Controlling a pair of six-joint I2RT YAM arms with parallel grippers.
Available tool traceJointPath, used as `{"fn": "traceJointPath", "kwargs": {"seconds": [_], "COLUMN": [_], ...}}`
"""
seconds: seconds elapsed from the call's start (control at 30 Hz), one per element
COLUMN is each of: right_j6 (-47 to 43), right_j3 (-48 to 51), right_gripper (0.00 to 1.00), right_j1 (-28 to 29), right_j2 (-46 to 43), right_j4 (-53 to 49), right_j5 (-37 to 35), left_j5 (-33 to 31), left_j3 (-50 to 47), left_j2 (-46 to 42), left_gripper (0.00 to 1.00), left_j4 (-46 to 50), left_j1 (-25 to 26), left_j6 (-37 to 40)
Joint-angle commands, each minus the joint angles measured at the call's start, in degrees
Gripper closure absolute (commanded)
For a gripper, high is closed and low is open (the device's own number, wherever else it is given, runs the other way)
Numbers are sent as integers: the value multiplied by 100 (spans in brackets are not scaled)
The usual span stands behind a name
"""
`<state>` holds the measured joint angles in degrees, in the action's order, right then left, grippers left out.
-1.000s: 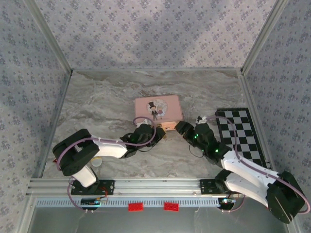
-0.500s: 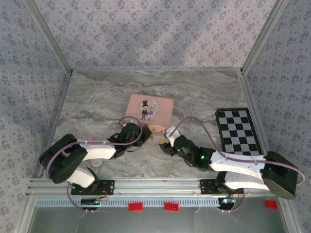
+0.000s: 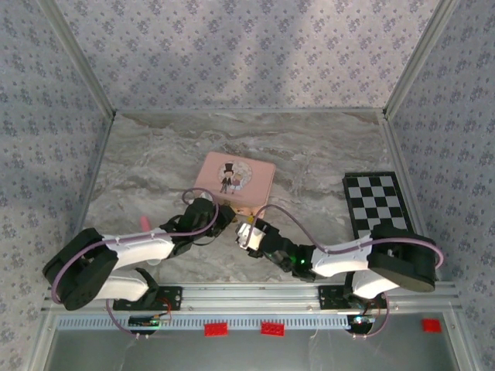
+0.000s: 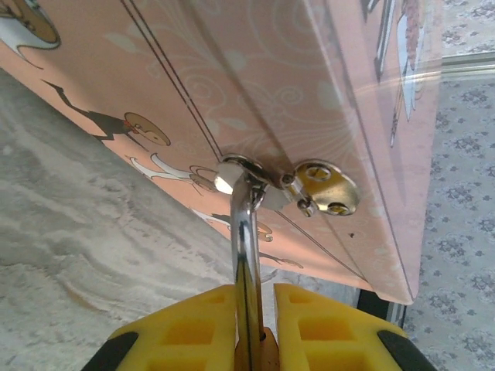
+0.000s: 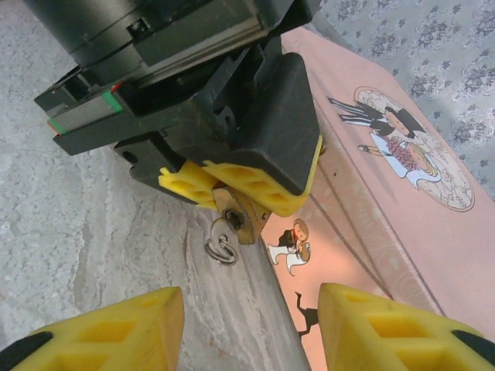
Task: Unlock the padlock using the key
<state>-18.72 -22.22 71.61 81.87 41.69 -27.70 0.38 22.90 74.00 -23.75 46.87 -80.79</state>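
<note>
We see the brass padlock (image 5: 238,218) hanging at the front edge of the pink tin (image 3: 236,176), near the middle of the marble tabletop (image 3: 155,170). In the left wrist view its silver shackle (image 4: 246,247) runs straight up from between the yellow pads and hooks through the metal hasp (image 4: 319,187) on the tin's front wall. A small silver key (image 5: 222,246) with a wire ring sits at the padlock's lower end, just above the table. The left gripper (image 5: 232,197) is clamped on the padlock's body, its pads pressed to either side. The right gripper (image 5: 247,325) faces it from close by, fingers spread wide with nothing between them, the key and padlock lying ahead of the gap. From above we see the two grippers nearly meeting at the tin's near edge, the left one (image 3: 220,219) against the tin and the right one (image 3: 249,234) just beside it. A checkerboard mat (image 3: 379,205) lies well apart on the right.
</note>
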Motion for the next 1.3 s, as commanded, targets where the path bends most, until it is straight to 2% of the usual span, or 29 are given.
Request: {"fn": "traceJointPath", "kwargs": {"seconds": [0.0,0.37,0.47,0.83,1.27], "right_j6": [-206,-378,-418,-476,-191], "right_j3": [-117,-316,-375,-452,-501], "right_gripper": [53,62,68,79,85], "right_j1": [80,292,291,258,221], "right_j2": [235,1148,1242,1488,1690], "right_j4": [542,1411,1399,1528,1794], "right_j5": [-265,-662,-628,-843,-1099], "left_j5": [-68,-29,-29,-38,-12], "left_j3": [14,-7,-22,-22,18], "left_j2": [-245,-213,-203,-181,-86], "left_gripper": [100,100,100,100,100], "left_j4": [-376,-470,-480,-519,-679], "left_j1": [-19,6,15,40,86], "left_j6": [145,129,119,106,73]}}
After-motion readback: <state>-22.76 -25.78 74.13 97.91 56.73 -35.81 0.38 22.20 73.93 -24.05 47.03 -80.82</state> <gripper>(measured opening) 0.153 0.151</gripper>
